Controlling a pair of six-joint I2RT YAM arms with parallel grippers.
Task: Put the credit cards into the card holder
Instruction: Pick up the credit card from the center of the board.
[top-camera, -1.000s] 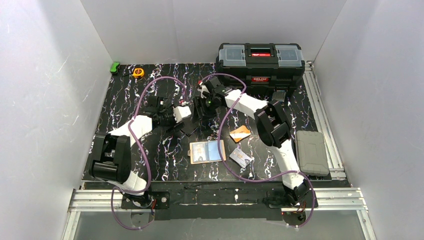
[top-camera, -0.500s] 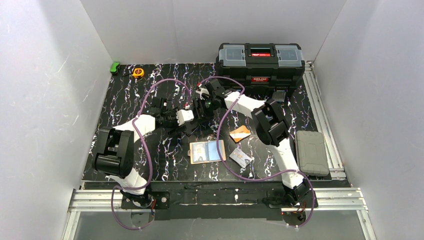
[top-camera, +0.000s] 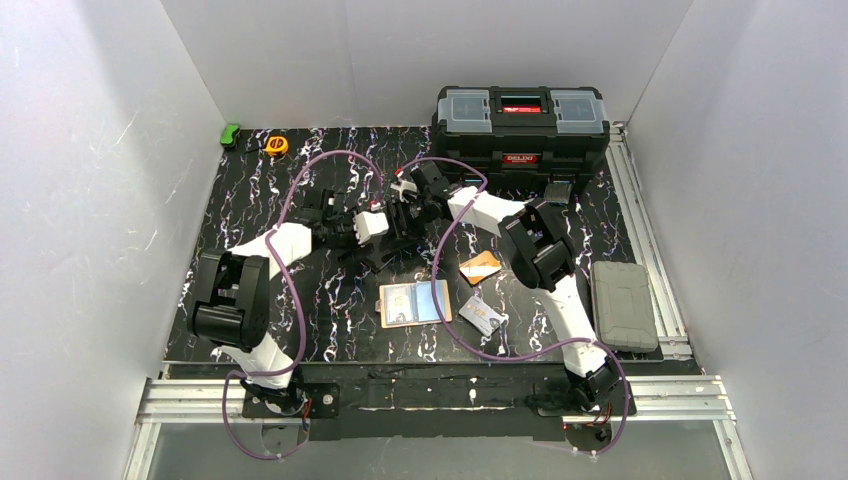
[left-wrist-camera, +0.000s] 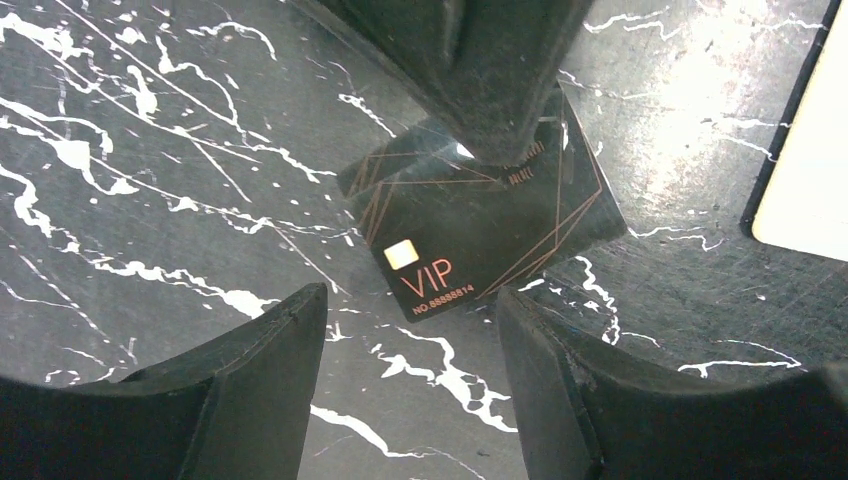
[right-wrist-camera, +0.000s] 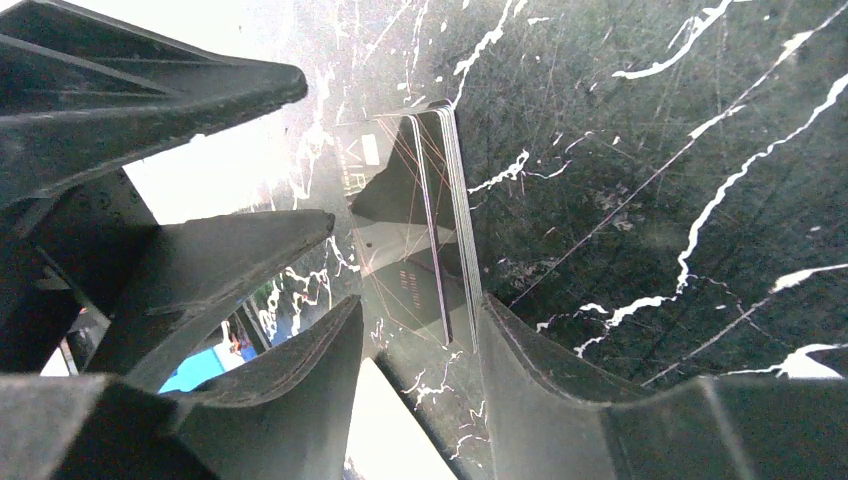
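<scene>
The card holder (top-camera: 398, 305) lies open at the front middle of the table, with a light blue credit card (top-camera: 432, 300) on its right half. An orange card (top-camera: 481, 267) and a silver-white card (top-camera: 483, 315) lie loose to its right. Both grippers meet further back over a black VIP card (left-wrist-camera: 480, 225). My left gripper (left-wrist-camera: 410, 340) is open just short of the VIP card's near corner. My right gripper (right-wrist-camera: 420, 330) is open astride that black card (right-wrist-camera: 440, 220), which lies against one finger and apart from the other. A right finger (left-wrist-camera: 500, 80) rests on the card's far end.
A big black toolbox (top-camera: 520, 125) stands at the back right. A grey case (top-camera: 623, 303) lies at the right edge. A yellow tape measure (top-camera: 277, 145) and a green object (top-camera: 230, 134) sit at the back left. Purple cables loop over both arms.
My left gripper has moved right, up to the right gripper and the black card. The right jaws have narrowed around the card.
</scene>
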